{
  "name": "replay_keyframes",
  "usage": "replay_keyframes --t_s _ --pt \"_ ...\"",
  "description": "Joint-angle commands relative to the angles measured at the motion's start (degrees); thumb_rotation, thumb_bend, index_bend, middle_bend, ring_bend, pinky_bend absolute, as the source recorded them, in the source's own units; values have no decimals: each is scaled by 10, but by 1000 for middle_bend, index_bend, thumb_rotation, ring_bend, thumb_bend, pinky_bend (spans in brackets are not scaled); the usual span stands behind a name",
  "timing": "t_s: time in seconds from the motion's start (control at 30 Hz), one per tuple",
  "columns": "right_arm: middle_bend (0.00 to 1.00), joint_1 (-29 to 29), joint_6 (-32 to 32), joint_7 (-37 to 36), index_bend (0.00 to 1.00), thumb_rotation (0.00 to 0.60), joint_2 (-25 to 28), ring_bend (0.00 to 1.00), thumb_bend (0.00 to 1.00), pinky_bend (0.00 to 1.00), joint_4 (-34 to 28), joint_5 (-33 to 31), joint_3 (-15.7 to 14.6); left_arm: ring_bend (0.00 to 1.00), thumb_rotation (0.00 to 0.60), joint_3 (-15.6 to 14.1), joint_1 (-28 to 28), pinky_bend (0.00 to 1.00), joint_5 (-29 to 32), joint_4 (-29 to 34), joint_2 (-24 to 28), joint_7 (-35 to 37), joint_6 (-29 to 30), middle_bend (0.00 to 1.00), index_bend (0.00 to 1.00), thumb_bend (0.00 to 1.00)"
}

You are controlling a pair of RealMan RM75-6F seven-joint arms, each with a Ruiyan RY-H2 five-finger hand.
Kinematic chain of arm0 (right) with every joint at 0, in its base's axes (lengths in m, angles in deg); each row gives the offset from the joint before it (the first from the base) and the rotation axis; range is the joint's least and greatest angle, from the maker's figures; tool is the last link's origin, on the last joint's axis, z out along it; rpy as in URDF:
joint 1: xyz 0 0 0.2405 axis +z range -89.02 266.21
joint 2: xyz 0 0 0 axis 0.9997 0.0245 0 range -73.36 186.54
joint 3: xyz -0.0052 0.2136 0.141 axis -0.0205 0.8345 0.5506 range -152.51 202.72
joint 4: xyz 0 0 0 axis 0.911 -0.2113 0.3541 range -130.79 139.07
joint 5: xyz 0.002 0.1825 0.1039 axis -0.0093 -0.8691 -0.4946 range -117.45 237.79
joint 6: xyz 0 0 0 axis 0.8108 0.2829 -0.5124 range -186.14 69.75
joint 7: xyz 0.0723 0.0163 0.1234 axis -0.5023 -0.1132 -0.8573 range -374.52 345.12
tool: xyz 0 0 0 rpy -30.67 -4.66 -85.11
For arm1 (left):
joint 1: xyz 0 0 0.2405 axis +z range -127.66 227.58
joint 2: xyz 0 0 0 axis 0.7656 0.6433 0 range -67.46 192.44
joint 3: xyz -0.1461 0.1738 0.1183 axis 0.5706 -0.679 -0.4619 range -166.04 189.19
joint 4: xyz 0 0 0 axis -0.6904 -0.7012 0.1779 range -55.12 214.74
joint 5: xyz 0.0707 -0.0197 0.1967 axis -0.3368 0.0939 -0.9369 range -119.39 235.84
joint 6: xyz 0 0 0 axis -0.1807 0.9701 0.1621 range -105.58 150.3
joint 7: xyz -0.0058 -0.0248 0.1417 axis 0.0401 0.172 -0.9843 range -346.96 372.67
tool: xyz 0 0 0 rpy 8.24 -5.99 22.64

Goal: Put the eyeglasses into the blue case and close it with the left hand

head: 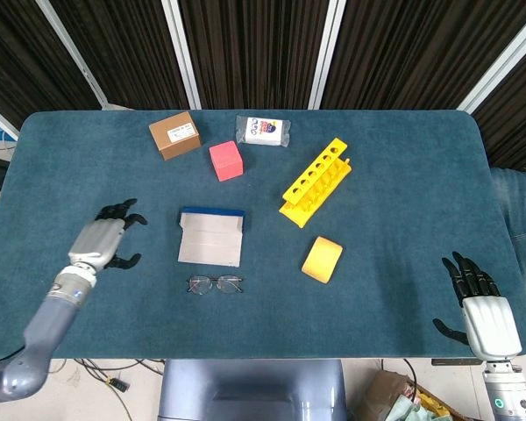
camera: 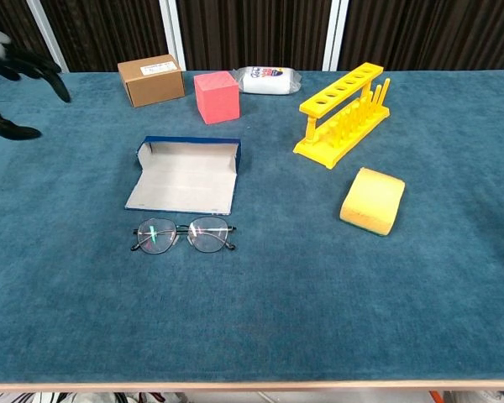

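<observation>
Left hand spread open (holding nothing).

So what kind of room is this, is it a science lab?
Probably a robot test room, not a real lab: a table with blue cloth, dark curtains behind, and practice props such as a yellow test-tube rack and eyeglasses.

Matt napped blue cloth table, thin wire-rimmed eyeglasses with glossy lenses, blue case lined pale matt, glossy yellow plastic rack
</observation>
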Motion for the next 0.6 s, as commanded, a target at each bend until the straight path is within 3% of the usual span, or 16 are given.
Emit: replay_keyframes --t_s 0.03,0.37,0.6 --pt "0 0 -1 -1 0 600 0 86 144 187 0 -1 0 0 600 -13 -45 0 64 -2 -57 -56 29 8 284 352" --pt "0 1 -2 -5 0 600 2 86 153 187 -1 -3 1 0 600 -31 -88 0 123 -49 -168 -96 65 24 316 390" --pt "0 0 -4 -8 0 600 3 86 154 187 -2 -4 -1 0 600 -32 -94 0 106 -86 -224 -87 86 34 355 408"
